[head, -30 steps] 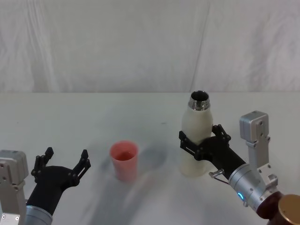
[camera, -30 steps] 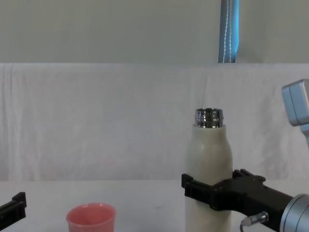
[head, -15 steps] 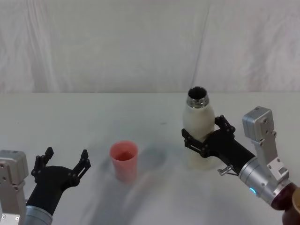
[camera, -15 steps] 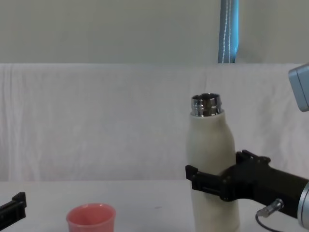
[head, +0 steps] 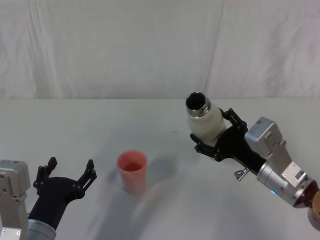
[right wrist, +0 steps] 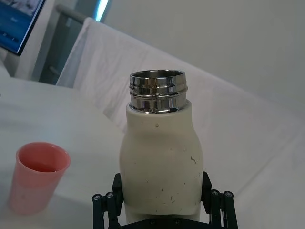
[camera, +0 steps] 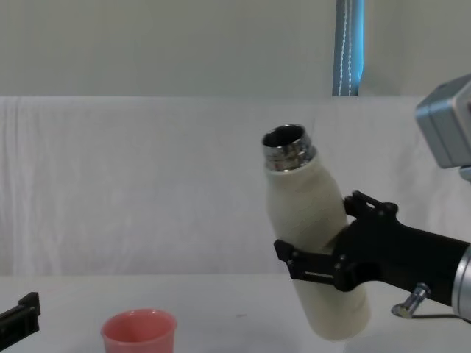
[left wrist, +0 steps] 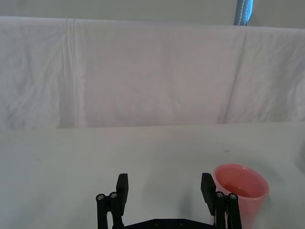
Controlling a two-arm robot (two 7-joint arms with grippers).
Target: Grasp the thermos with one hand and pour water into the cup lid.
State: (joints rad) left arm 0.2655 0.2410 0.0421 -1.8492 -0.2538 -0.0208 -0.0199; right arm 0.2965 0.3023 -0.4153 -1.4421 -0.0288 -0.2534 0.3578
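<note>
One thermos (camera: pixel 313 235), one cup lid (head: pixel 132 171), two tools. Right tool (head: pixel 216 141) clamps the thermos at mid-body, holding it clear of the white surface (head: pixel 90 125), tilted with its open mouth leaning left toward the cup lid. Thermos: matte cream body, rounded shoulders, shiny threaded steel neck. Cup lid: salmon-pink plastic, round, slightly tapered, upright on the surface at near centre-left, well apart from the thermos. Left tool (head: pixel 65 174) sits at near left, fingers spread wide, empty, just left of the cup lid.
</note>
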